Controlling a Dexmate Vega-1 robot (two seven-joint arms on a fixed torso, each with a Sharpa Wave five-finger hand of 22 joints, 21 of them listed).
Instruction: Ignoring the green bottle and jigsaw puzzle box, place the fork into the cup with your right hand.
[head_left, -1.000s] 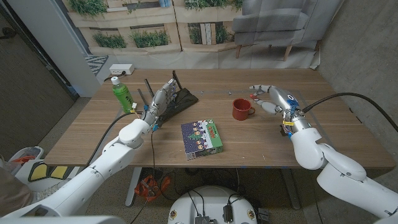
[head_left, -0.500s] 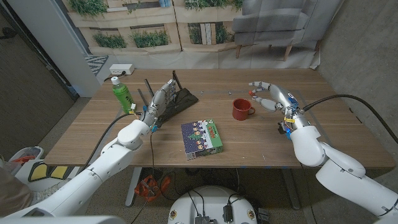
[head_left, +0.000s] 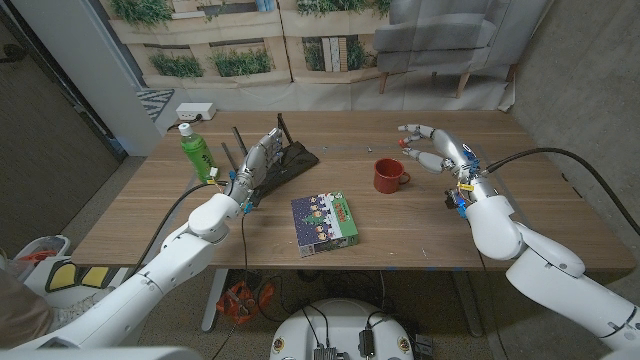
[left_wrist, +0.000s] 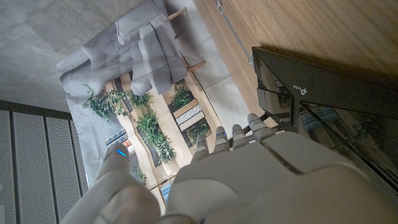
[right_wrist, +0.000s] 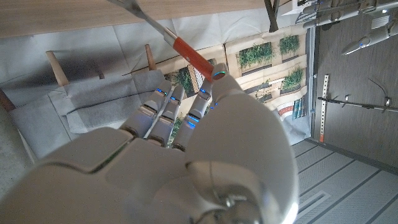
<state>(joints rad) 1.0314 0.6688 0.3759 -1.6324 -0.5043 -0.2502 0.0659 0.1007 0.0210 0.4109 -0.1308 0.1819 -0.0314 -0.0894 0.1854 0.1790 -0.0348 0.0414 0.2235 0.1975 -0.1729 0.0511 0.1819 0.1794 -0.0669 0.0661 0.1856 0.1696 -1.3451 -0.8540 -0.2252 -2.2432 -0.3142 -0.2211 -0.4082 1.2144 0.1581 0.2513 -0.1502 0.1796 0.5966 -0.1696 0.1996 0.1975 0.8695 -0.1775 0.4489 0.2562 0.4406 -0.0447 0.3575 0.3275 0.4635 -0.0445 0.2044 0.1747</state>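
A red mug (head_left: 388, 176) stands near the middle of the table, its handle turned toward my right hand (head_left: 438, 150). That hand hovers just right of and beyond the mug, fingers partly spread. It pinches a fork by its red handle (head_left: 404, 144). The right wrist view shows the fork (right_wrist: 186, 51) running from a fingertip (right_wrist: 217, 78) toward the tabletop, metal shaft first, with the tines cut off at the picture's edge. My left hand (head_left: 258, 160) stays at the left with fingers straight, holding nothing.
A green bottle (head_left: 195, 151) stands at the far left. A black router (head_left: 292, 160) with antennas lies by my left hand, and shows as the router (left_wrist: 323, 93) in the left wrist view. A jigsaw puzzle box (head_left: 325, 221) lies in front of the mug. A white power strip (head_left: 196, 112) sits at the back left.
My right hand has risen and drawn slightly away from the table's near edge, carrying the fork. The left arm, mug and box have not moved.
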